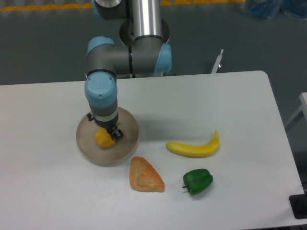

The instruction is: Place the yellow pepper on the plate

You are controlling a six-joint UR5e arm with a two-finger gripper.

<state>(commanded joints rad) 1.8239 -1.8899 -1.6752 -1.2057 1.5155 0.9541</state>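
The yellow pepper (103, 138) is a small chunky yellow-orange lump over the middle of the plate (125, 145), a round beige-grey dish at the table's left centre. My gripper (106, 135) points straight down over the plate and is shut on the pepper, its dark fingers on either side of it. Whether the pepper touches the plate's floor I cannot tell. The arm's blue-capped wrist hides the plate's far rim.
A long yellow banana (194, 147) lies to the right of the plate. An orange triangular pastry (145, 175) sits just below the plate's right edge, and a green pepper (197, 181) lies at the front right.
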